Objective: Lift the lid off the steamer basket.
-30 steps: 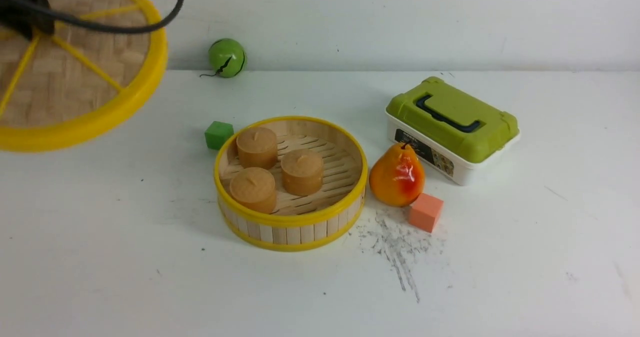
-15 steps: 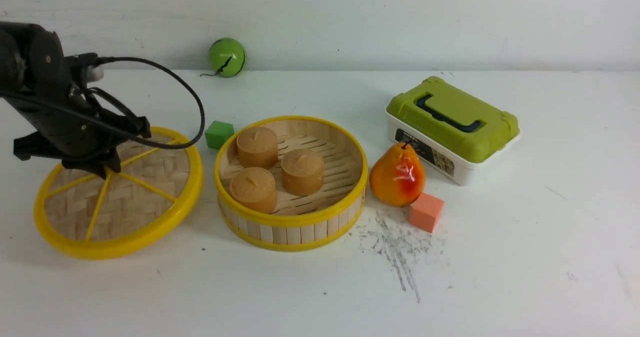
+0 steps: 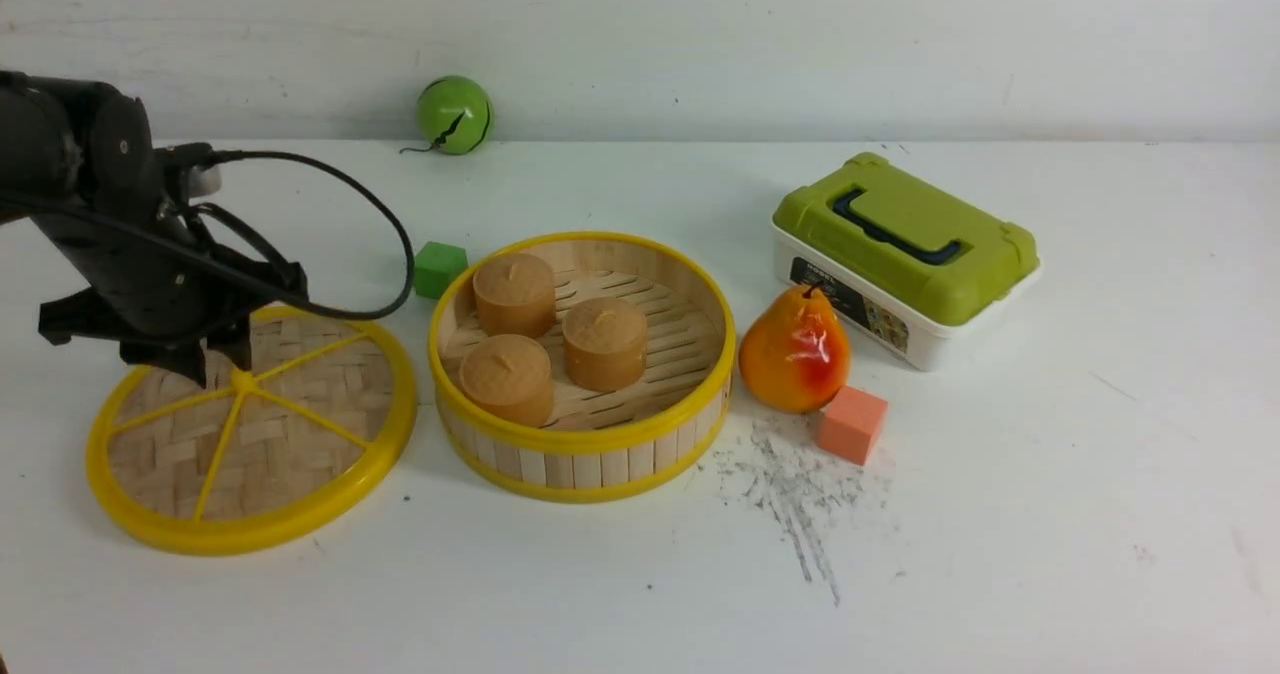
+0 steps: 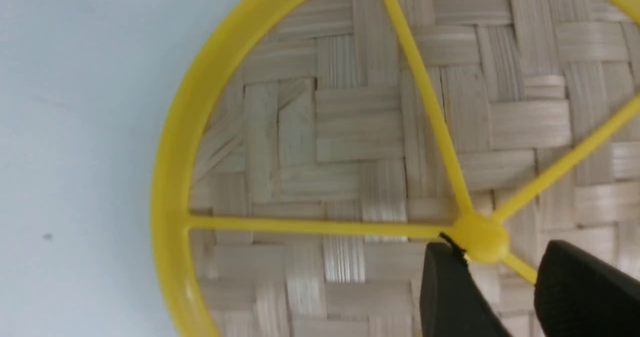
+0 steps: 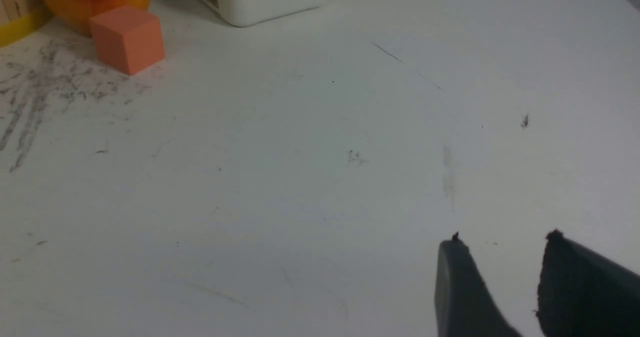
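Lying flat on the desk (image 3: 1000,554) by the steamer basket (image 3: 583,459), the lid (image 3: 250,444) needs no grip: your left fingers (image 4: 450,297) and right fingers (image 5: 460,287) stand spread.

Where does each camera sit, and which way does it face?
Front: between the arms, facing forward over the table; left arm shows.
Left wrist: on that arm, looking down at the lid past the left gripper.
Right wrist: on its arm, looking across the table past the right gripper.
Shared: lid in front and left wrist; orange cube in front and right wrist.
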You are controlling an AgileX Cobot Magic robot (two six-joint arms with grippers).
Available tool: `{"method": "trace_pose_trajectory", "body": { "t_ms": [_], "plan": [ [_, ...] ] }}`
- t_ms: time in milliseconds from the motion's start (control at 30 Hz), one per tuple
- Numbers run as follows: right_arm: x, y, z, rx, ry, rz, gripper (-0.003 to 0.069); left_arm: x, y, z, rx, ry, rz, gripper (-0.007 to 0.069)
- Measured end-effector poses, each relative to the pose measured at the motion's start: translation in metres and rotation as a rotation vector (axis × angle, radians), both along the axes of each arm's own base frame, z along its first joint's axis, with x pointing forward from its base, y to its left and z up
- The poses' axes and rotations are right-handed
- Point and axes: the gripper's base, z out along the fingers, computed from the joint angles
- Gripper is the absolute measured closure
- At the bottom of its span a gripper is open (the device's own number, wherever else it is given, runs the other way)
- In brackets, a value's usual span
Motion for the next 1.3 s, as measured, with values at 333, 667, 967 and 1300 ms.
{"method": "trace_pose_trajectory", "body": {
  "t_ms": [333, 667, 967, 1300],
  "plan": [
    [0.000, 0.000, 0.000, 0.000, 0.000, 0.000, 0.0419, -0.157, -0.011, 0.213, -0.062, -0.675, -0.147, 0.0637],
    [0.000, 0.000, 0.000, 0.000, 0.000, 0.000, 0.0419, -0.308, -0.017, 0.169, 0.067, -0.931, -0.340, 0.0637],
    [0.000, 0.000, 0.000, 0.000, 0.000, 0.000, 0.0419, -0.363, -0.011, 0.078, 0.212, -1.204, -0.306, 0.0637],
    [0.000, 0.000, 0.000, 0.000, 0.000, 0.000, 0.0419, -0.354, -0.008, 0.021, 0.186, -1.179, -0.257, 0.0637]
  ]
}}
